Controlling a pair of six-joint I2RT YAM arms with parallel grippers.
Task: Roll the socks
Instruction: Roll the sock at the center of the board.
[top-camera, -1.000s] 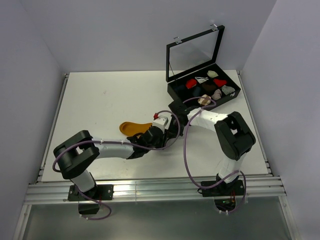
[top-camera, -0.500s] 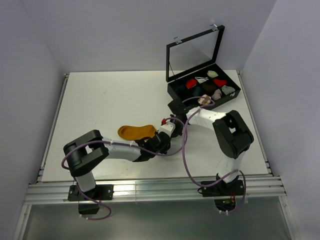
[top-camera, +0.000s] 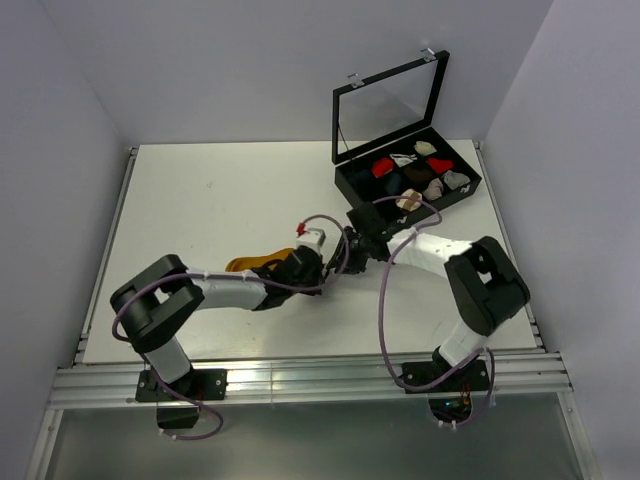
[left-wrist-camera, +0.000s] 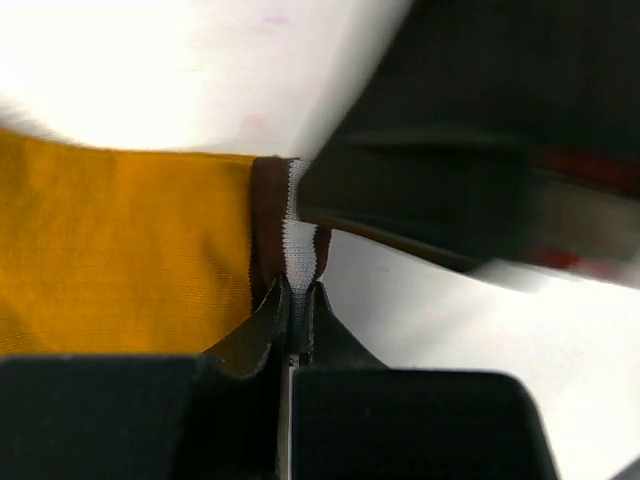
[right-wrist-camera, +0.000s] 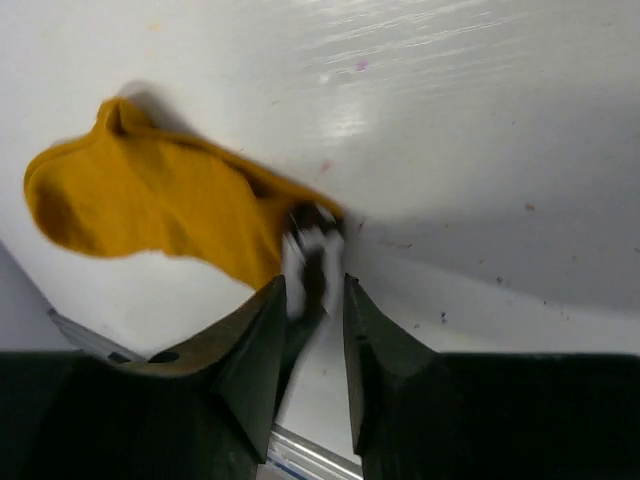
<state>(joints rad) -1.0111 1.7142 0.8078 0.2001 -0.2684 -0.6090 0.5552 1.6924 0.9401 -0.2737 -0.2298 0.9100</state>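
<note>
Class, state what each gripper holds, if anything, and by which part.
The left gripper pinches the mustard-orange fabric sock by its dark white-striped cuff. The right gripper straddles that cuff; it is opening, not gripping.

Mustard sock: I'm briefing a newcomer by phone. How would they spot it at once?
On the white table, look nearer and left of the open black box. The mustard sock lies there, cuff pinched in the left gripper. Unlike the box's small bundles, it is unrolled, with a dark, white-striped cuff.
</note>
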